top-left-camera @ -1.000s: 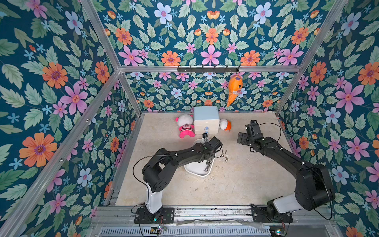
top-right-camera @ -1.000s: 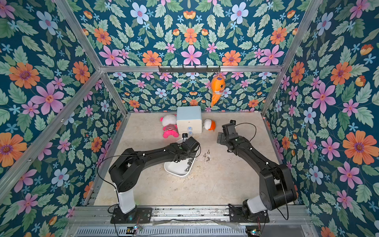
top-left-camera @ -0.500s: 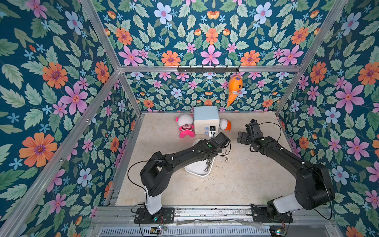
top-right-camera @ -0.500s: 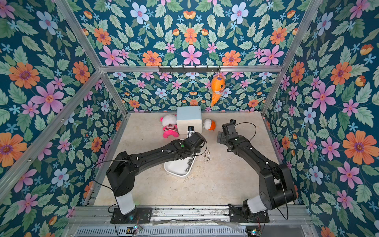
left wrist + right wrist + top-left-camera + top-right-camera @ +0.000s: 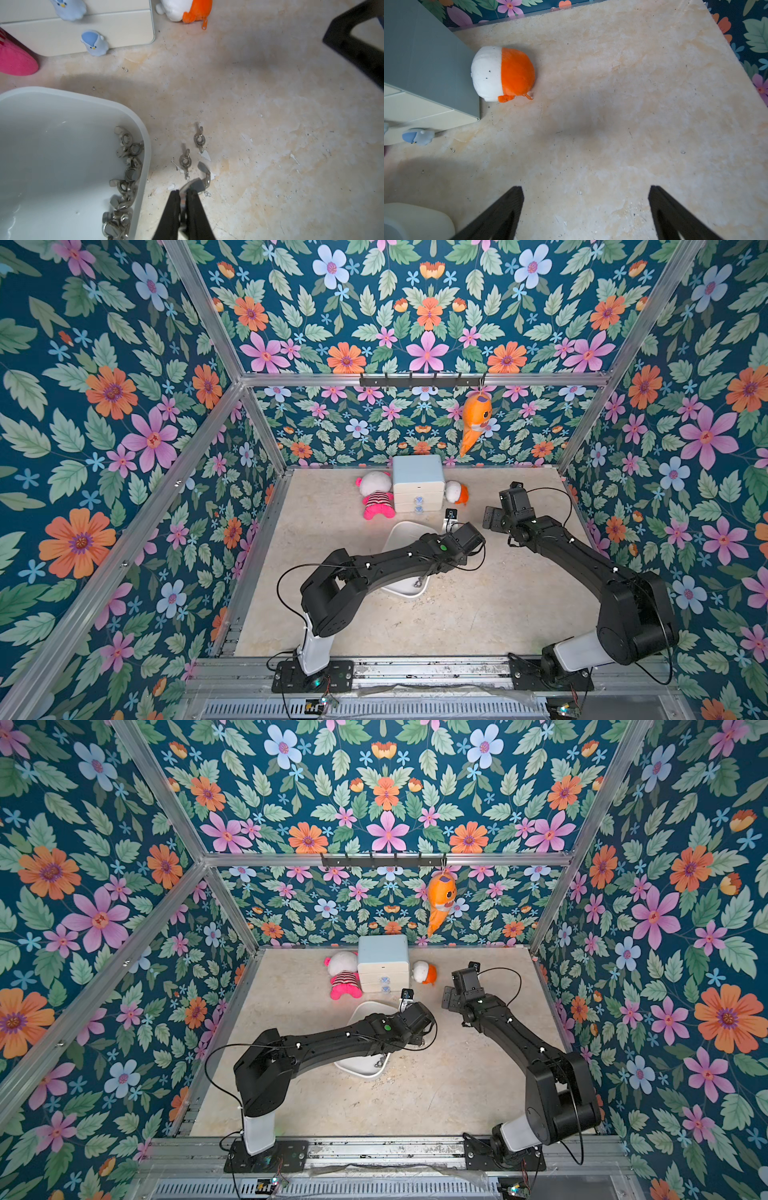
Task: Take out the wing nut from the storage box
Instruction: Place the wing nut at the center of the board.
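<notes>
storage box [image 5: 405, 533] part hidden under left arm [image 5: 395, 560], wing nut [image 5: 205, 178] in fingers [image 5: 172, 207] blurred, perhaps 1 piece

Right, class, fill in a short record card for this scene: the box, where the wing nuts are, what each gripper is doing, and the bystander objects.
storage box: white tray on the table, with a pile of wing nuts along one wall
loose nuts: three on the table just outside the box
left gripper: shut on a wing nut, outside the box beside the loose nuts
right gripper: open, empty, over bare table
bystanders: drawer cabinet, pink plush doll, orange-and-white plush, hanging orange fish plush
</notes>
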Action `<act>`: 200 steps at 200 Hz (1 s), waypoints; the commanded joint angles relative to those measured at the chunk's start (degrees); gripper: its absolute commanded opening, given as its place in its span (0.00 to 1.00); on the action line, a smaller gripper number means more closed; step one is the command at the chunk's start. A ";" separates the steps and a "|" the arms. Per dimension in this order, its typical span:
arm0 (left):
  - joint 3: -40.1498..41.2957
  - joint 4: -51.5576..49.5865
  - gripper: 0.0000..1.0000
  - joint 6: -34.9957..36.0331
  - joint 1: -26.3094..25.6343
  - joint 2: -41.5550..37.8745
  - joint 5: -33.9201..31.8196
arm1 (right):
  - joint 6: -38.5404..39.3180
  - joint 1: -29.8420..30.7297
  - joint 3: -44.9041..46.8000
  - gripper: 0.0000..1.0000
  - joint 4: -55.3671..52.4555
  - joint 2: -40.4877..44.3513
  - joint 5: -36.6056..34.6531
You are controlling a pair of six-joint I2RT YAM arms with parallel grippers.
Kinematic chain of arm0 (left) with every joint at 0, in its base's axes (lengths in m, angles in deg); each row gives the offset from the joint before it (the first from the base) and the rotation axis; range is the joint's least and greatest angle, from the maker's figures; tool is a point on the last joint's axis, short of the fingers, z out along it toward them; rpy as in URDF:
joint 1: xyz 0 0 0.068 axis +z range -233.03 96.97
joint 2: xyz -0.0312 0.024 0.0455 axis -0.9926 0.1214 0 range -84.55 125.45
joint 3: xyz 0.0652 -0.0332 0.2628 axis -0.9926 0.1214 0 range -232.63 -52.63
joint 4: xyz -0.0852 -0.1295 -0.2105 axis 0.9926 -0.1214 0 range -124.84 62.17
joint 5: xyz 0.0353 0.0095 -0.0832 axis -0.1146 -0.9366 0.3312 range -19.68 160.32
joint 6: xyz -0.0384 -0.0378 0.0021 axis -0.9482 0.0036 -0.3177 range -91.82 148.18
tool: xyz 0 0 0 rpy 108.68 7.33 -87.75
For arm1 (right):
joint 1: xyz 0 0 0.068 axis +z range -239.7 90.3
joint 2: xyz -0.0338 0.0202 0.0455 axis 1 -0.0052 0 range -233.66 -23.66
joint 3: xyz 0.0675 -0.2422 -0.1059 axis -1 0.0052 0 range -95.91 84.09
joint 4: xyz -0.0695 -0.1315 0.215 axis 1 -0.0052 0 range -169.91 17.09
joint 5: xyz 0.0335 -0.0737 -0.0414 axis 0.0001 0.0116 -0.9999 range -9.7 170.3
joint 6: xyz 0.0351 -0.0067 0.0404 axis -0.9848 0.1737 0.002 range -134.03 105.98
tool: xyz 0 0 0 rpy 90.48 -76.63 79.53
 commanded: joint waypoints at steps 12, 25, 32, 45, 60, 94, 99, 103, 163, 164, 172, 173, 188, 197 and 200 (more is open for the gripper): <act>-0.15 -1.22 0.05 -1.47 -0.93 1.11 1.08 | -0.14 -0.67 -0.30 0.99 -0.48 0.77 -0.73; -0.06 -1.13 0.05 -1.75 -1.27 1.56 1.50 | -0.14 -0.74 -0.39 0.99 -0.38 0.77 -0.56; 0.07 -1.08 0.05 -1.92 -1.48 1.79 1.62 | -0.14 -0.72 -0.39 0.99 -0.36 0.77 -0.53; 0.41 -1.02 0.05 -2.25 -1.67 2.30 2.03 | -0.14 -0.77 -0.31 0.99 -0.31 0.60 -0.29; 1.02 -0.76 0.05 -2.59 -1.67 2.73 2.39 | -0.14 -0.69 -0.14 0.99 -0.06 0.51 -0.18; 1.58 -0.19 0.05 -2.75 -1.68 4.12 3.06 | -0.14 -0.70 0.23 0.99 0.12 0.51 -0.04; 1.52 -0.10 0.05 -2.86 -1.67 4.40 3.21 | -0.14 -0.66 0.31 0.99 0.17 0.51 -0.02; 1.48 -0.10 0.05 -2.88 -1.62 4.56 3.28 | -0.14 -0.66 0.31 0.99 0.19 0.59 -0.03; 1.43 0.43 0.05 -3.29 -1.68 6.04 4.12 | -0.14 -0.68 0.67 0.99 0.30 0.59 0.08; 1.43 0.48 0.05 -3.27 -1.68 6.05 4.10 | -0.14 -0.71 0.67 0.99 0.34 0.59 0.12; 1.59 0.50 0.05 -3.38 -1.62 6.13 4.16 | -0.14 -0.71 0.75 0.99 0.39 0.59 0.22; 1.60 0.51 0.05 -3.36 -1.69 6.13 4.16 | -0.14 -0.69 0.75 0.99 0.43 0.59 0.24; 1.83 0.68 0.05 -3.51 -1.68 6.22 4.25 | -0.19 -0.66 0.79 0.99 0.54 0.59 0.42; 1.87 0.78 0.05 -3.58 -1.66 6.31 4.27 | -0.14 -0.66 0.84 0.99 0.57 0.59 0.48; 1.87 0.78 0.05 -3.60 -1.68 6.35 4.25 | -0.14 -0.68 0.84 0.99 0.61 0.59 0.51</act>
